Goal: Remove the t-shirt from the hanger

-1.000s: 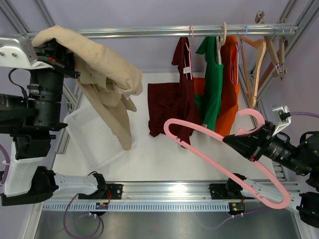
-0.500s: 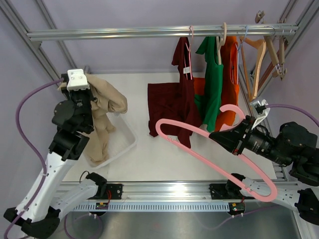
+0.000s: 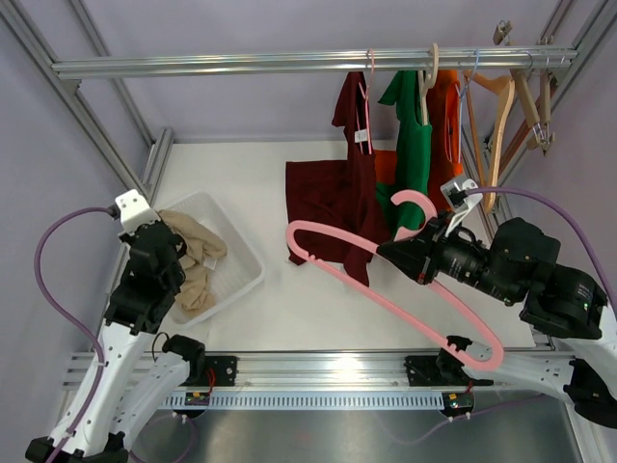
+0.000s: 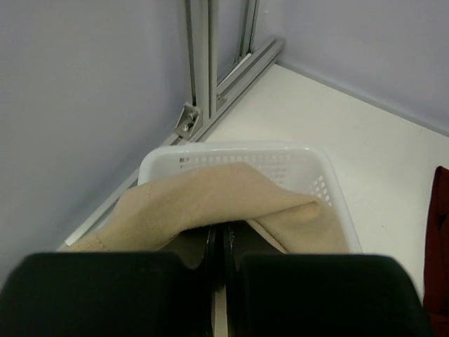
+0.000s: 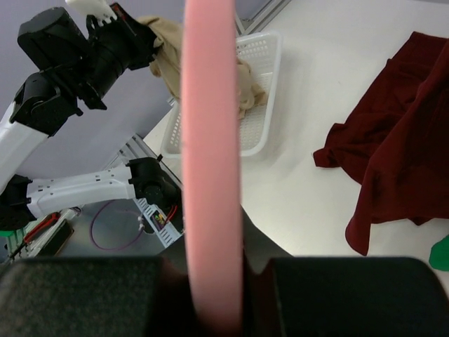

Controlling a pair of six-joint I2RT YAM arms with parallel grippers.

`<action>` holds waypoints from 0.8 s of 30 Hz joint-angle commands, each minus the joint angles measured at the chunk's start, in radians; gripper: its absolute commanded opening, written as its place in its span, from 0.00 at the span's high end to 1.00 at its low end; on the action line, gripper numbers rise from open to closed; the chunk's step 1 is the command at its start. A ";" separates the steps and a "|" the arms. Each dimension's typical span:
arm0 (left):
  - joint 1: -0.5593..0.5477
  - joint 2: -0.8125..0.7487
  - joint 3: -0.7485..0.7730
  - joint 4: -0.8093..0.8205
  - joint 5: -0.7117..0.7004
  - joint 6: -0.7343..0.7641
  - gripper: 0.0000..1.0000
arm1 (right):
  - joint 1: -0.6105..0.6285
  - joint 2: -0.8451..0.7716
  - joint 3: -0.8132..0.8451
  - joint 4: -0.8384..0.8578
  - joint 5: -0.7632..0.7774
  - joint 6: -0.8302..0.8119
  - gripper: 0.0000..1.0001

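Pinching the t-shirt (image 3: 196,258) in the closed left pincer (image 4: 219,239), down in the basket (image 3: 246,258) and free of the hanger (image 3: 386,294). Clamping that bare hanger above the desk (image 3: 289,313) in the right pincer (image 3: 388,254). Likely needs next: parting the left pincer, letting the cloth drop.

The desk (image 3: 289,309) is white. The walls (image 3: 241,106) around it are pale purple. A silver bar (image 3: 241,63) runs across the top.

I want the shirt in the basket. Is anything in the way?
Nothing visible. The tan shirt, pinched by the left gripper, already drapes into the white basket. The right gripper holds the pink hanger.
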 commanded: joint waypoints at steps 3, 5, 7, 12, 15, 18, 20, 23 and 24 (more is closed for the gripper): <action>0.005 0.016 -0.028 -0.200 -0.008 -0.332 1.00 | 0.005 0.056 -0.002 0.120 0.108 -0.066 1.00; 0.005 0.016 -0.061 -0.219 0.026 -0.388 1.00 | 0.006 0.089 -0.015 0.145 0.156 -0.079 1.00; 0.005 0.015 -0.109 -0.219 0.035 -0.452 0.87 | 0.006 0.112 -0.023 0.194 0.188 -0.079 1.00; 0.017 0.071 -0.130 -0.217 0.098 -0.491 0.23 | 0.006 0.247 0.040 0.251 0.276 -0.098 1.00; 0.018 0.067 -0.082 -0.214 0.171 -0.459 0.06 | 0.005 0.349 0.113 0.246 0.340 -0.138 1.00; 0.018 0.029 -0.010 -0.215 0.305 -0.400 0.01 | 0.006 0.438 0.178 0.266 0.401 -0.175 1.00; 0.018 -0.004 0.034 -0.219 0.379 -0.371 0.01 | 0.005 0.508 0.247 0.281 0.458 -0.201 1.00; 0.018 -0.070 0.070 -0.241 0.495 -0.359 0.01 | 0.003 0.612 0.359 0.298 0.506 -0.255 1.00; 0.017 -0.102 0.074 -0.252 0.536 -0.360 0.01 | 0.003 0.641 0.391 0.301 0.518 -0.279 1.00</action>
